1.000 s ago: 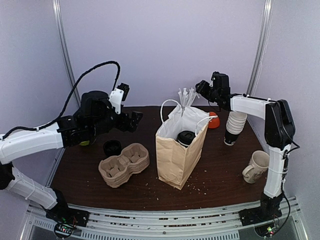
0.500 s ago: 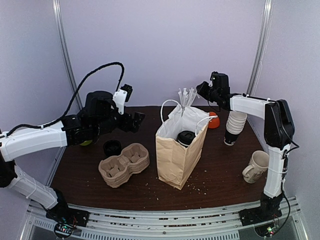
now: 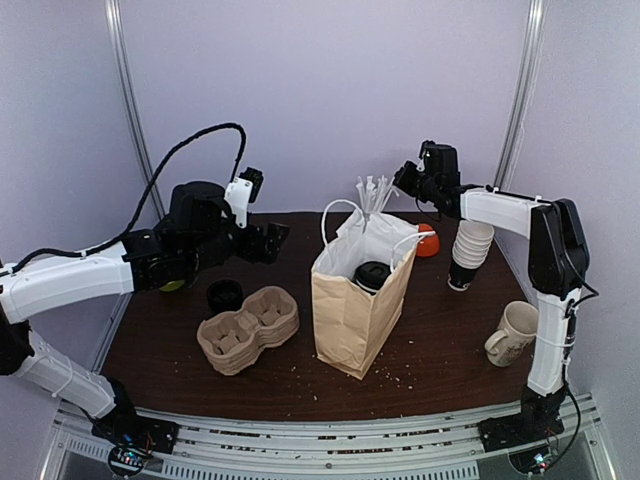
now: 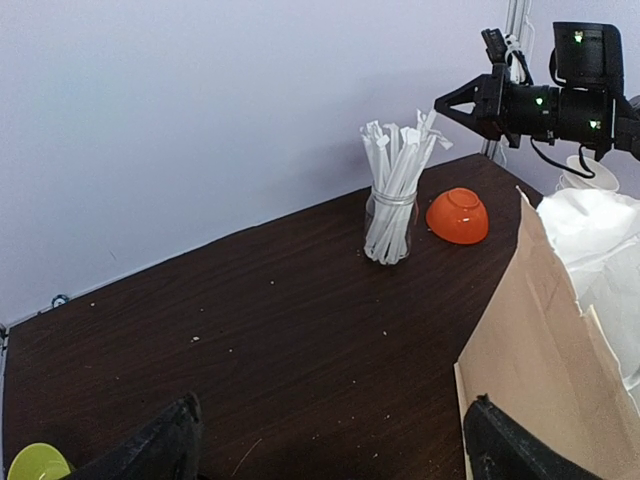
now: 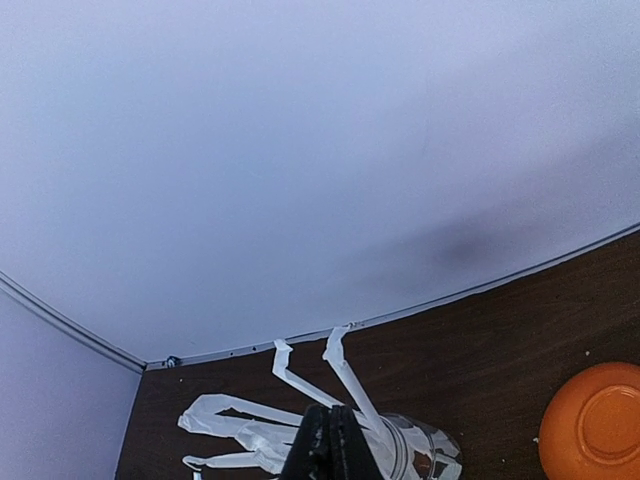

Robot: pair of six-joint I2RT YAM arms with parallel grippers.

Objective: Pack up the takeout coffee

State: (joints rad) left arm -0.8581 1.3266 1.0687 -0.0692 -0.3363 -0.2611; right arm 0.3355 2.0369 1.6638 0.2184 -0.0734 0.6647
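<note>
Newly closed right gripper (image 5: 329,442) seemingly pinches a straw (image 5: 352,388), per wrist view.

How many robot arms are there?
2. The left arm comes in from the left, jaws open. The right arm stretches from the right to the straws at the back, jaws shut.

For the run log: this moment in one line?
coffee: in bag | left end effector: open, empty | right end effector: shut at straws

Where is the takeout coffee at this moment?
Top view: the takeout coffee stands inside the paper bag at mid-table, right of the cup carrier.
</note>
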